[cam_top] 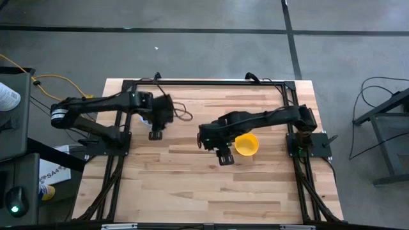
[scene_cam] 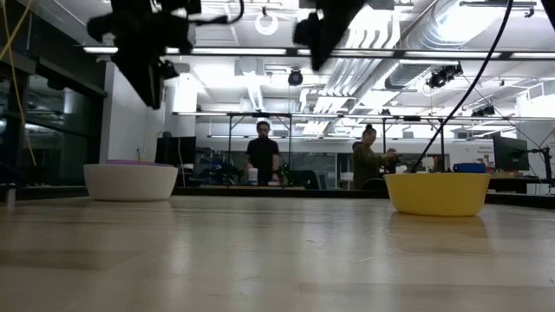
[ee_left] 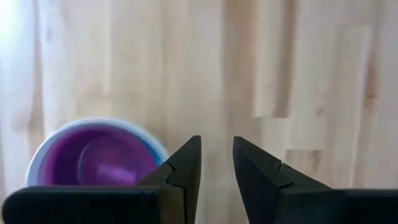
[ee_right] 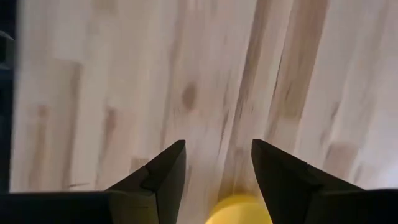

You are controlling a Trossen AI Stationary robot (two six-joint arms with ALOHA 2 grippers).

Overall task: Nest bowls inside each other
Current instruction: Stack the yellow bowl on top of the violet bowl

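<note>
A white bowl (scene_cam: 130, 182) stands on its base at the table's left, with a purple bowl (ee_left: 96, 158) nested inside it. My left gripper (ee_left: 216, 155) hangs open above the wood just beside this stack, toward the table's near side (cam_top: 155, 135), with nothing between its fingers. A yellow bowl (cam_top: 246, 144) stands upright on the table right of the middle. My right gripper (ee_right: 217, 158) is open in the air next to the yellow bowl (ee_right: 239, 208), on its left (cam_top: 224, 158), and touches nothing.
A black frame rail (cam_top: 204, 83) runs around the wooden table top. A cable (cam_top: 182, 114) lies near the left arm. Bare wood fills the table's near half (cam_top: 204, 191). People (scene_cam: 263, 156) stand in the room far behind the table.
</note>
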